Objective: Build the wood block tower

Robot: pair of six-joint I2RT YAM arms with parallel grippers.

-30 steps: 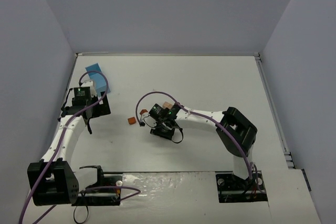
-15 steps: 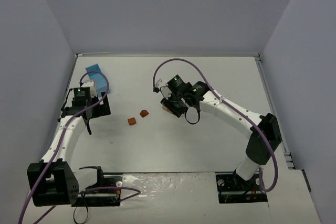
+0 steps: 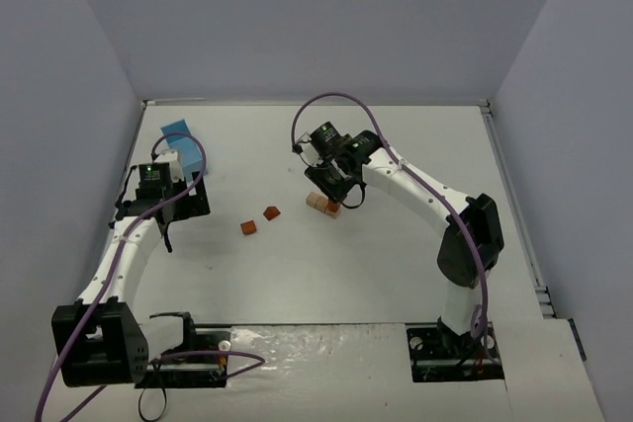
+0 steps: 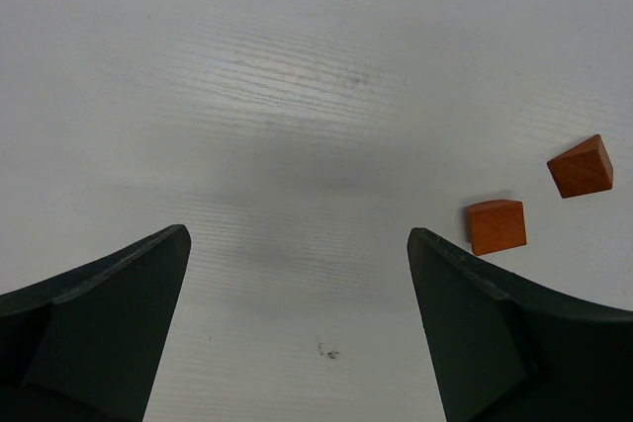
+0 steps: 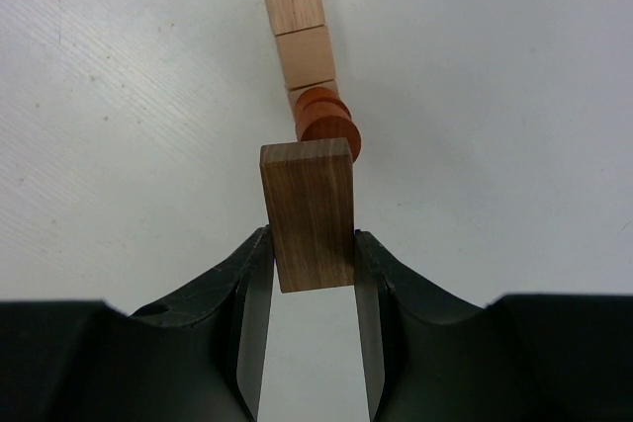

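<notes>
Wood block tower (image 3: 318, 203) near plank (image 5: 309, 214) in right jaws; two reddish-brown blocks (image 4: 496, 226) apart

Nothing to read in any of the three views: no text, label, brand or number comes through. The wood block (image 5: 309, 214), close up in the right wrist view, shows bare grain only. The light-blue box (image 3: 179, 135) is too small overhead to tell any print.

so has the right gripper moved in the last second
Yes. The right gripper has moved farther back and right, away from the orange block, which stayed put.
</notes>
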